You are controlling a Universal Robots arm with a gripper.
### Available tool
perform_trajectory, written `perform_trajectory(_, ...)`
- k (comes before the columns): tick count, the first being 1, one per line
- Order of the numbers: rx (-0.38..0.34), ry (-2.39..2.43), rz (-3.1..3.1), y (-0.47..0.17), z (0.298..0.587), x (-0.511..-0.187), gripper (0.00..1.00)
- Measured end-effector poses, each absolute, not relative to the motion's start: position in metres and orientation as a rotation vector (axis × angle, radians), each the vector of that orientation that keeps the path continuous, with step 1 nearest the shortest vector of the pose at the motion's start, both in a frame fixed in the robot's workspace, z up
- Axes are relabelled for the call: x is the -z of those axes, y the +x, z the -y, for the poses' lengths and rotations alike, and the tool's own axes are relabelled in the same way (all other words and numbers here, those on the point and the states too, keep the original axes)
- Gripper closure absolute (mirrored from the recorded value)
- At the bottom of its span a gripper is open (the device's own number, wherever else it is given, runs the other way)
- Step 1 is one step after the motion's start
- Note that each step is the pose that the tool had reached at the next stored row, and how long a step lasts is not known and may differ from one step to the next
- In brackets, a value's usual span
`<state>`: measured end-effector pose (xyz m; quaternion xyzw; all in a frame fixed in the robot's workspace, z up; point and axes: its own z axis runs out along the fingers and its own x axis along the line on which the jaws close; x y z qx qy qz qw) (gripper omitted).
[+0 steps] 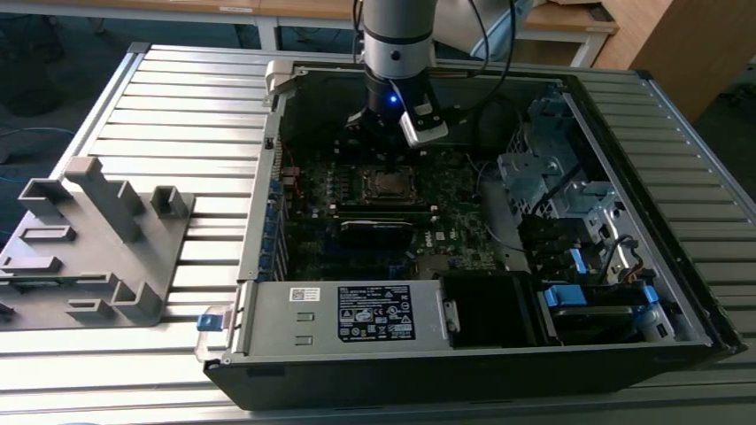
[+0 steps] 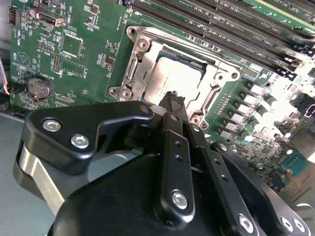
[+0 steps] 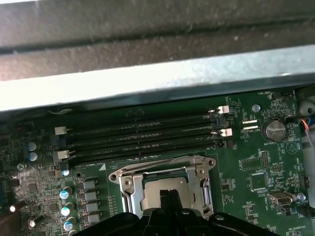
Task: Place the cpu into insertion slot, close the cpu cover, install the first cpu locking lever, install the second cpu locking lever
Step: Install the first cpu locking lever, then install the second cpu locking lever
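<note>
In the exterior view an open computer case (image 1: 497,221) lies on a slatted table (image 1: 154,106), holding the green board (image 1: 354,221), and the gripper (image 1: 388,158) hangs just above the insertion slot (image 1: 390,184) in that board. In the second wrist view the cpu (image 2: 170,81) sits flat inside the slot (its grey top framed by the cpu cover (image 2: 142,51), which seems to lie down over it), with the black fingers (image 2: 173,101) drawn together right over the chip's near edge, clamped on nothing. In the first wrist view the chip shows in the slot beside the long memory slots (image 3: 142,130).
</note>
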<state>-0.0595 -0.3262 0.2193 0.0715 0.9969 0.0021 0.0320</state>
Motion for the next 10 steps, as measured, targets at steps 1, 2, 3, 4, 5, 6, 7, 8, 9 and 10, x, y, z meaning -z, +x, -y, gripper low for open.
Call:
perform_trajectory(1,-0.006,0.220,-3.070,-0.0595,0.3262,-0.2193,0.89)
perform_trajectory(2,-0.006,0.220,-3.070,-0.0595,0.3262,-0.2210,0.89)
perform_trajectory(3,-0.006,0.220,-3.070,-0.0595,0.3262,-0.2226,0.89)
perform_trajectory(4,-0.006,0.220,-3.070,-0.0595,0.3262,-0.2226,0.89)
perform_trajectory(5,-0.006,0.220,-3.070,-0.0595,0.3262,-0.2227,0.89)
perform_trajectory(6,-0.006,0.220,-3.070,-0.0595,0.3262,-0.2230,0.89)
perform_trajectory(7,-0.005,0.220,-3.070,-0.0596,0.3263,-0.2235,0.89)
perform_trajectory(8,-0.006,0.220,-3.070,-0.0595,0.3263,-0.2241,0.89)
perform_trajectory(9,-0.007,0.220,-3.070,-0.0595,0.3262,-0.2246,0.89)
perform_trajectory(10,-0.007,0.220,-3.070,-0.0595,0.3262,-0.2247,0.89)
